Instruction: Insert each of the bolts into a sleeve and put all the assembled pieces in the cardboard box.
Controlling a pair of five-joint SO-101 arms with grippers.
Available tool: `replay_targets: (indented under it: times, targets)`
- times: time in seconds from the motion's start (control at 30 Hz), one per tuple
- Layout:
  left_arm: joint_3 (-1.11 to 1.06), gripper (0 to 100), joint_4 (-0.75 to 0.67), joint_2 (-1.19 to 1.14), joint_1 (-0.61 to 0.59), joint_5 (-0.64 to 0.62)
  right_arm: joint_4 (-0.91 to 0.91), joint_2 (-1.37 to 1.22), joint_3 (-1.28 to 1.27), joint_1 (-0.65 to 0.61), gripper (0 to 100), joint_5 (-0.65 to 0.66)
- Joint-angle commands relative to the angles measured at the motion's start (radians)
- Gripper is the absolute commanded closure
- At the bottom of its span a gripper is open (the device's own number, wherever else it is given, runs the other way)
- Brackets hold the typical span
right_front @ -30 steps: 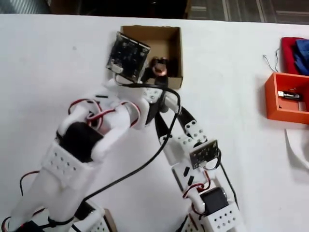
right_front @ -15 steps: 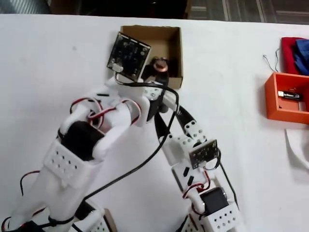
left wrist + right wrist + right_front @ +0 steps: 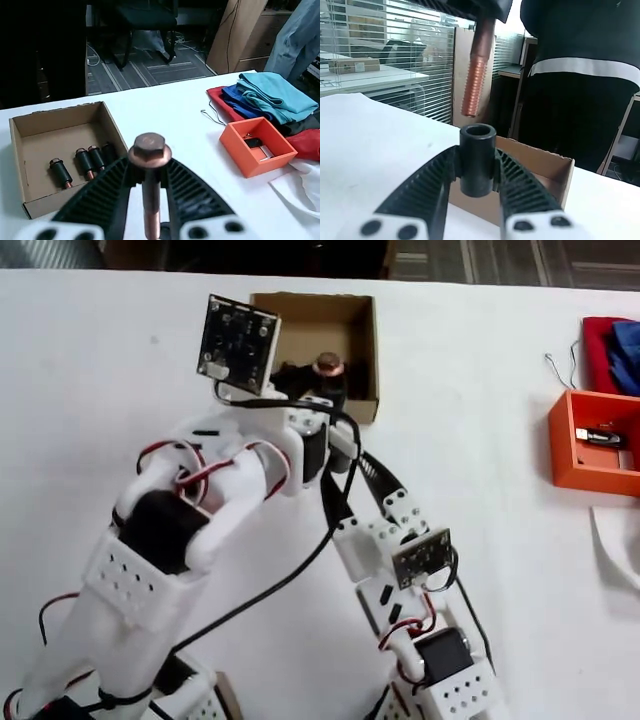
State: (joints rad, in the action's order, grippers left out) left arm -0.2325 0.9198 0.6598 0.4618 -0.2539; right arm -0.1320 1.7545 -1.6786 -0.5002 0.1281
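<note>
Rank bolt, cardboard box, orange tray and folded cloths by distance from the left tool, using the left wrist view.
1. bolt, clamped in the left tool
2. cardboard box, close beside it
3. orange tray, farther across the table
4. folded cloths, behind the tray

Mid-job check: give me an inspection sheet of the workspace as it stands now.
Surface: white table.
Job's things: bolt hangs thread-down just above the sleeve, not yet in it; at least three assembled pieces lie in the cardboard box.
Clutter: orange tray holding a small black item; folded cloths beside it.
Grippers: left gripper shut on the bolt; right gripper shut on the sleeve.
Cables: black cable trails over the table; thin cord near the cloths.
Surroundings: chair beyond the table; window blinds.
</note>
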Motion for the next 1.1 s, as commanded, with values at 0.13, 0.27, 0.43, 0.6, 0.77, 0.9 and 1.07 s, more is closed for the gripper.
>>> replay_targets:
  times: [0.13, 0.27, 0.43, 0.6, 0.77, 0.9, 1.07]
  targets:
    - [0.048, 98, -0.021, 0.008, -0.003, -0.015, 0.004, 0.025, -0.002, 0.004, 97.6, -0.002]
    - [0.048, 98, -0.021, 0.005, -0.005, -0.092, 0.004, 0.025, -0.002, 0.004, 97.6, -0.002]
    - [0.045, 98, -0.021, 0.003, -0.009, -0.098, 0.004, 0.025, -0.003, 0.004, 97.6, -0.002]
    - [-0.085, 98, -0.110, 0.014, -0.012, -0.089, 0.004, 0.025, -0.003, 0.004, 97.6, -0.002]
    - [-0.165, 98, -0.198, 0.068, -0.012, -0.069, 0.001, 0.025, -0.003, 0.010, 97.6, -0.002]
    - [-0.232, 98, -0.196, 0.140, -0.012, -0.069, -0.031, 0.030, 0.000, 0.010, 97.6, -0.002]
    - [-0.343, 98, -0.196, 0.238, -0.009, -0.071, -0.038, 0.031, 0.000, 0.010, 97.6, -0.002]
